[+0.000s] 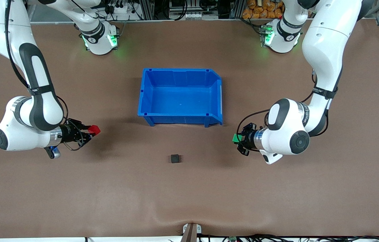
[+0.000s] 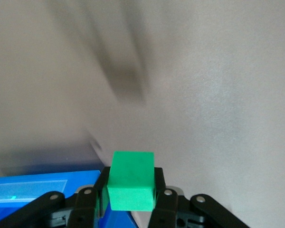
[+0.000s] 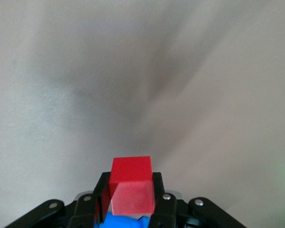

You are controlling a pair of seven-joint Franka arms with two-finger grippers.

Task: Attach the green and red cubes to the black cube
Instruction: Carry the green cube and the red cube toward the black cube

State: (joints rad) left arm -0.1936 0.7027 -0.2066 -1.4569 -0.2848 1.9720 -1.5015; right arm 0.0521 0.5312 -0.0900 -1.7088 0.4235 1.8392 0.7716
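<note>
The black cube (image 1: pixel 175 158) sits alone on the brown table, nearer to the front camera than the blue bin. My right gripper (image 1: pixel 92 131) is shut on the red cube (image 1: pixel 94 129) and holds it above the table toward the right arm's end; the red cube (image 3: pixel 131 185) shows between its fingers in the right wrist view. My left gripper (image 1: pixel 237 139) is shut on the green cube (image 1: pixel 236 138) above the table toward the left arm's end; the green cube (image 2: pixel 131 180) fills the jaws in the left wrist view. Both grippers point inward, with the black cube between them.
An empty blue bin (image 1: pixel 180 97) stands at the table's middle, farther from the front camera than the black cube; its corner (image 2: pixel 33 190) shows in the left wrist view. A small bracket (image 1: pixel 191 231) sits at the table's near edge.
</note>
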